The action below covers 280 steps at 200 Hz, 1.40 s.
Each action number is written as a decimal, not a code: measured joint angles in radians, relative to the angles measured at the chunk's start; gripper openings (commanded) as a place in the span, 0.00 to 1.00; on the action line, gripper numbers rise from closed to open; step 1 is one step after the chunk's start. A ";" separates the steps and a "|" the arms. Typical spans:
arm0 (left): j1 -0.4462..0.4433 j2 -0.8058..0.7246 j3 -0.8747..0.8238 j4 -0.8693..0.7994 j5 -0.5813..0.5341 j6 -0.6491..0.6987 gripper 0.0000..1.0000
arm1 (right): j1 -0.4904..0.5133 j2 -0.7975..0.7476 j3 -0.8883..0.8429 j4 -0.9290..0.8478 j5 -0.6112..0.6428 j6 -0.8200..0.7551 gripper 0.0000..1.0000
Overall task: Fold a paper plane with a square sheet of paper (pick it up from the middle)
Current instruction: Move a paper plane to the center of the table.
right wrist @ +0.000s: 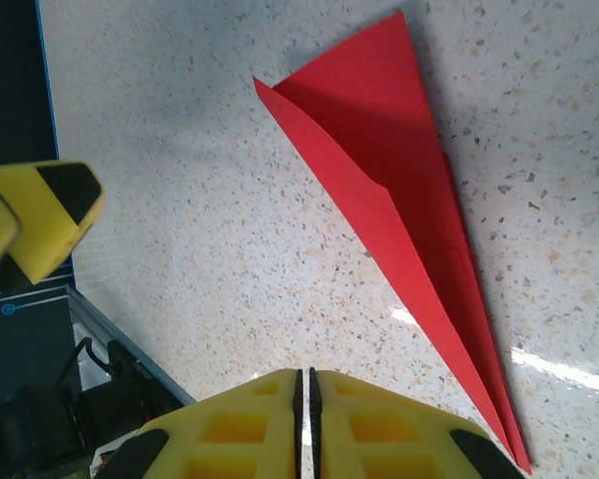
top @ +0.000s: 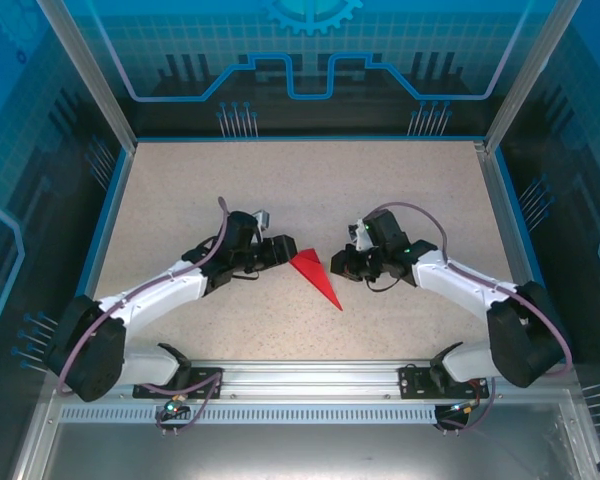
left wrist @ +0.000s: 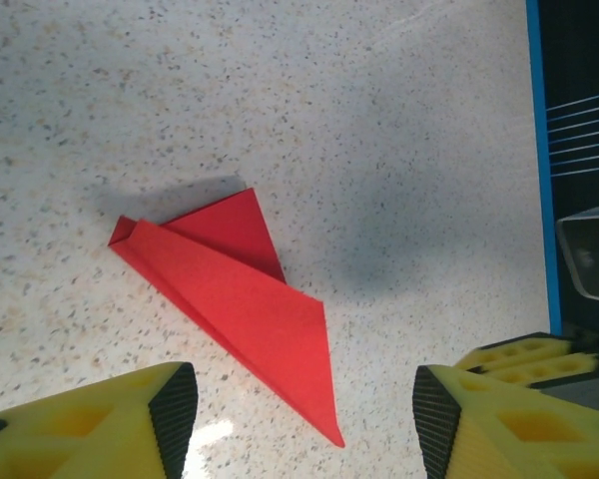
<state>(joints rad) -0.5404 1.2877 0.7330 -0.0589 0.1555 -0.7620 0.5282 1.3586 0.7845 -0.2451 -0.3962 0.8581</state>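
The red sheet of paper (top: 315,275) lies flat on the table between my two grippers, folded into a slim pointed paper plane shape with its sharp nose toward the near edge. In the left wrist view the folded paper (left wrist: 240,299) lies just ahead of my left gripper (left wrist: 304,419), whose fingers stand wide apart with nothing between them. My left gripper (top: 280,250) sits at the paper's wide end. My right gripper (top: 338,265) is just right of the paper. In the right wrist view its jaws (right wrist: 305,384) are pressed together, empty, with the paper (right wrist: 399,200) lying off to their right.
The speckled table (top: 300,180) has a blue rim and dark walls around it. An aluminium rail (top: 310,380) runs along the near edge by the arm bases. A yellow finger of the left gripper (right wrist: 40,220) shows at the left of the right wrist view.
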 measured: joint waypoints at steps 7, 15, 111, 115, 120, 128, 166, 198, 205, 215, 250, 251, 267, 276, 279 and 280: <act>-0.004 -0.011 0.000 -0.014 -0.003 0.000 0.64 | 0.002 -0.010 0.005 -0.015 0.007 0.003 0.14; -0.006 -0.024 0.000 -0.029 -0.008 0.000 0.64 | 0.003 -0.019 0.009 -0.033 0.016 0.006 0.14; -0.032 -0.103 -0.049 -0.069 -0.040 -0.056 0.67 | 0.002 -0.047 0.018 -0.164 0.100 -0.051 0.22; -0.033 -0.103 -0.053 -0.070 -0.041 -0.062 0.67 | 0.002 -0.053 0.005 -0.160 0.106 -0.055 0.22; -0.037 -0.102 -0.058 -0.072 -0.047 -0.072 0.68 | 0.002 -0.060 -0.016 -0.150 0.114 -0.056 0.21; -0.042 -0.102 -0.061 -0.077 -0.054 -0.084 0.68 | 0.002 -0.069 -0.049 -0.141 0.129 -0.063 0.21; -0.103 -0.069 -0.040 -0.142 -0.130 -0.153 0.70 | -0.012 -0.123 -0.167 -0.132 0.227 -0.095 0.25; -0.172 0.002 0.027 -0.216 -0.222 -0.233 0.72 | -0.114 -0.196 -0.220 -0.097 0.234 -0.150 0.29; -0.188 0.023 0.048 -0.235 -0.244 -0.253 0.72 | -0.140 -0.199 -0.223 -0.085 0.227 -0.166 0.28; -0.210 0.054 0.082 -0.268 -0.275 -0.281 0.74 | -0.177 -0.196 -0.224 -0.070 0.205 -0.188 0.28; -0.266 0.155 0.213 -0.383 -0.359 -0.367 0.78 | -0.270 -0.142 -0.224 -0.013 0.115 -0.252 0.28; -0.267 0.157 0.215 -0.385 -0.361 -0.367 0.78 | -0.271 -0.140 -0.224 -0.013 0.113 -0.253 0.28; -0.274 0.198 0.268 -0.425 -0.385 -0.405 0.79 | -0.295 -0.108 -0.222 -0.005 0.074 -0.282 0.28; -0.277 0.221 0.297 -0.445 -0.397 -0.420 0.83 | -0.302 -0.092 -0.219 -0.005 0.059 -0.300 0.28; -0.278 0.230 0.306 -0.454 -0.401 -0.423 0.84 | -0.303 -0.088 -0.217 -0.005 0.053 -0.307 0.28; -0.278 0.233 0.311 -0.456 -0.403 -0.427 0.84 | -0.303 -0.087 -0.217 -0.006 0.052 -0.308 0.28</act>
<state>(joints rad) -0.8188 1.5211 1.0439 -0.5152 -0.2478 -1.1893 0.2253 1.2720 0.5678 -0.2508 -0.3443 0.5503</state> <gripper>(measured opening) 0.811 0.282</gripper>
